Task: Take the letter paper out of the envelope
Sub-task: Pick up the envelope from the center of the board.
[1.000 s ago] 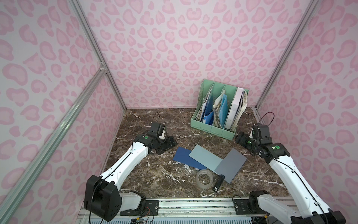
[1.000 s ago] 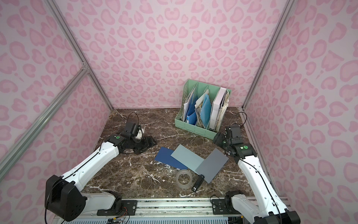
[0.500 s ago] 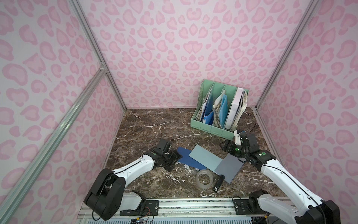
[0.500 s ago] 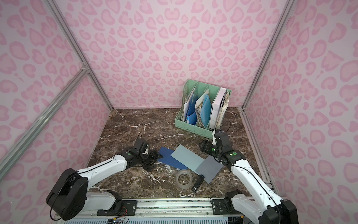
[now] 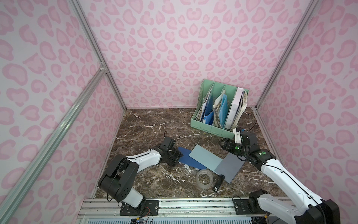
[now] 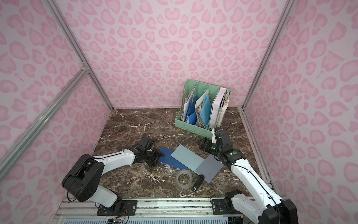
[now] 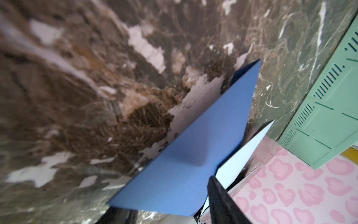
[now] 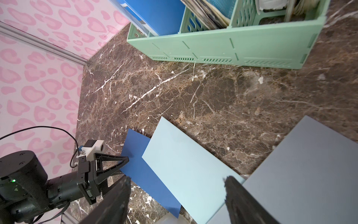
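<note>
Lowered and narrowed left hand since a second ago onto blue envelope corner, grip unclear; hung right hand wide well above thin, limp letter paper, likely best pinched edgewise.

Bright even overhead light, soft faint shadows, top views sharp, left wrist view blurred close-up
</note>
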You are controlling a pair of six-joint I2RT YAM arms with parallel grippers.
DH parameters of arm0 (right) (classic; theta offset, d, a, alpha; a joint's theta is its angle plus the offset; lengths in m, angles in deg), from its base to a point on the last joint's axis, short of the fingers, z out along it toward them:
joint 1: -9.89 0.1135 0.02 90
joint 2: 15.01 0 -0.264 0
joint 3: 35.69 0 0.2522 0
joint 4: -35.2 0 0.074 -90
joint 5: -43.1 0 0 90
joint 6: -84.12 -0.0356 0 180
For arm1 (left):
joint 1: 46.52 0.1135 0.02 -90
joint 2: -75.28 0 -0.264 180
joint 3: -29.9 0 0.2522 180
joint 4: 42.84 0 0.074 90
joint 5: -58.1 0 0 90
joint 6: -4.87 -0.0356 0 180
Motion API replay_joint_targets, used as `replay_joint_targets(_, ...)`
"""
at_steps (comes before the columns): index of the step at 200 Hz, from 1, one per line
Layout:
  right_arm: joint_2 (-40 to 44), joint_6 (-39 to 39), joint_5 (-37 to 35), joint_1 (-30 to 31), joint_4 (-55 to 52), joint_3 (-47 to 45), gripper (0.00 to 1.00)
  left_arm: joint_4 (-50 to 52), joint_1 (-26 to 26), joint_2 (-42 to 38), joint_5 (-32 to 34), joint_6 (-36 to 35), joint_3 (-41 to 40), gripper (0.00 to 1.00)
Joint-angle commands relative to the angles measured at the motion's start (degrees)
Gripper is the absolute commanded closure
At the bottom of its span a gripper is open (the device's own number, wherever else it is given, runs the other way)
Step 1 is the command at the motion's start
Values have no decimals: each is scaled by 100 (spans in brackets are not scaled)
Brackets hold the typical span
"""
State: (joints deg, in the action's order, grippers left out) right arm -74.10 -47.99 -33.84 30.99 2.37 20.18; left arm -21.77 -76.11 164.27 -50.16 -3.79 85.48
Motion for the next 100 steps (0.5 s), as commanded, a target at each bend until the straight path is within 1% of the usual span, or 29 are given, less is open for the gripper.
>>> replay_joint_targets(1, -22, 41, 76, 8, 192, 28, 22, 46, -7, 52, 116, -213, 38, 54)
replay_joint_targets(36, -74, 30, 112, 8, 237, 42, 22, 248, -4, 18, 271, -377, 141, 77)
replay_joint_targets(54, -115, 65, 132, 8, 246, 76, 22, 602, 1, -68, 444, -511, 304, 100)
replay_joint_targets(81, -205, 166, 122, 51, 246, 154, 22, 1380, -3, -278, 833, -743, 682, 100)
replay_joint_targets(100, -322, 327, 31, 219, 237, 288, 22, 2091, 14, -489, 1227, -940, 1027, 100)
